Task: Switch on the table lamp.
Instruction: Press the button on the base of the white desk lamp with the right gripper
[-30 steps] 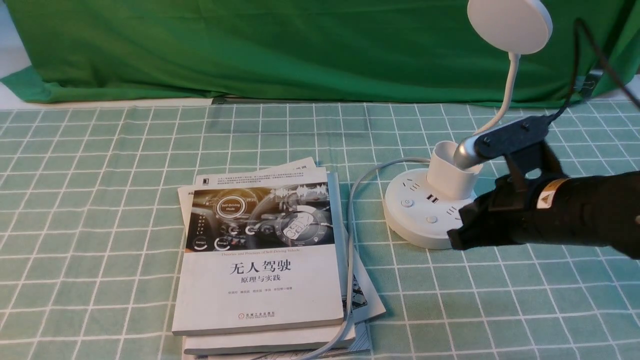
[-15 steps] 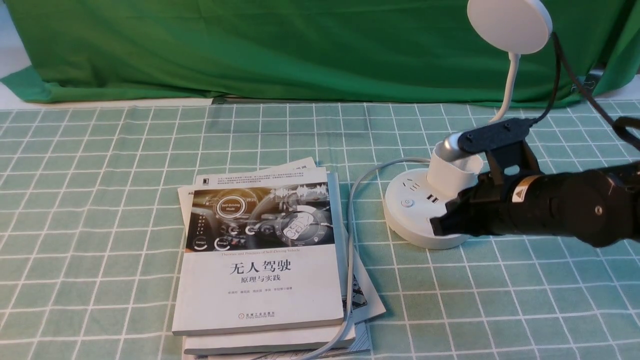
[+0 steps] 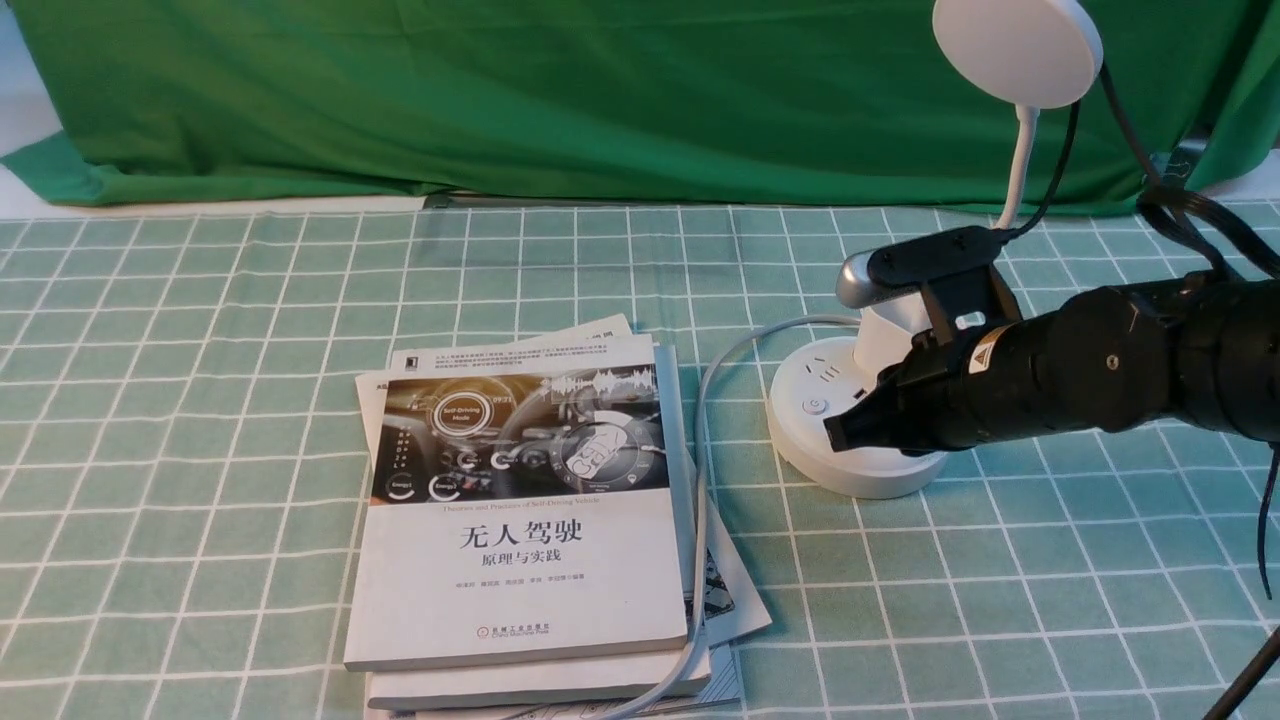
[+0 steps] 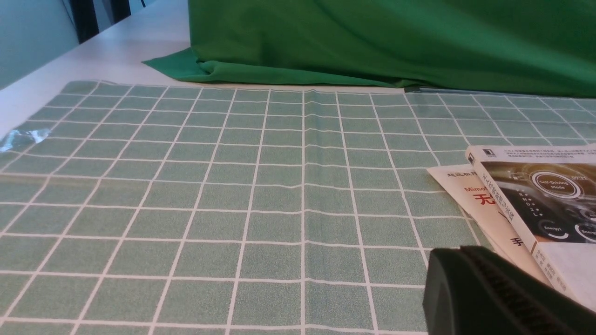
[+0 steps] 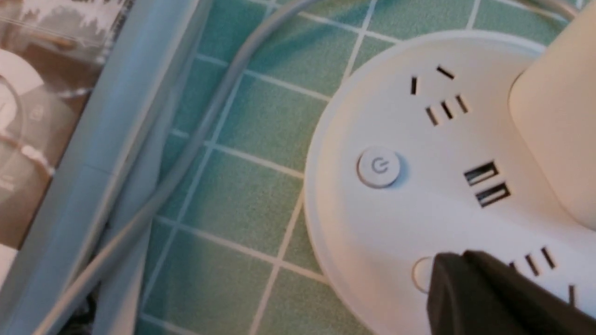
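Note:
The white table lamp (image 3: 1018,48) stands at the right, its disc head unlit on a thin neck above the oval cup (image 3: 888,335) and round base (image 3: 812,440). My right gripper (image 3: 840,430) is shut, its black tip lying over the base's front. In the right wrist view the gripper tip (image 5: 440,274) covers most of a plain round button (image 5: 420,273); the power-symbol button (image 5: 378,166) lies uncovered beside the USB slots (image 5: 486,184). My left gripper (image 4: 447,270) is shut, low over the cloth near the books, and does not show in the front view.
A stack of books (image 3: 520,510) lies left of the lamp, with the grey cord (image 3: 700,480) running along its right edge. A green curtain (image 3: 500,90) hangs behind the checked tablecloth (image 3: 200,400). A black cable (image 3: 1150,150) hangs near the lamp head.
My right gripper has moved left across the lamp base, from its right front side to over the front button. The lamp head stays unlit.

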{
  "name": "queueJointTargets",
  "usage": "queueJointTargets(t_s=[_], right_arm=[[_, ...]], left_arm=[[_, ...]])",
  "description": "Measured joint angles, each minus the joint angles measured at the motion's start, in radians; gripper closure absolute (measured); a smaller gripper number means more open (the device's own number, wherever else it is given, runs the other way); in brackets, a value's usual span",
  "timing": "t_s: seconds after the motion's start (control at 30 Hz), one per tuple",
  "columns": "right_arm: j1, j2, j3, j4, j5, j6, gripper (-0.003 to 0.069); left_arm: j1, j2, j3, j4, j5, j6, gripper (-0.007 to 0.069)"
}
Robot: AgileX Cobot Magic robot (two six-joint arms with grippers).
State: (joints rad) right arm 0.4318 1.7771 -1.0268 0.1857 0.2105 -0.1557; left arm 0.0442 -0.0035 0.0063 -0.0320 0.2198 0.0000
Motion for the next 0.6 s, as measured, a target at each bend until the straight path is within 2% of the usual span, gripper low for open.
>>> queueJointTargets(t_s=[0.6], right_arm=[[0.0, 0.047, -0.006, -0.001, -0.044, 0.0, 0.062]], left_arm=[[0.0, 0.0, 0.0, 0.0, 0.0, 0.0, 0.0603]])
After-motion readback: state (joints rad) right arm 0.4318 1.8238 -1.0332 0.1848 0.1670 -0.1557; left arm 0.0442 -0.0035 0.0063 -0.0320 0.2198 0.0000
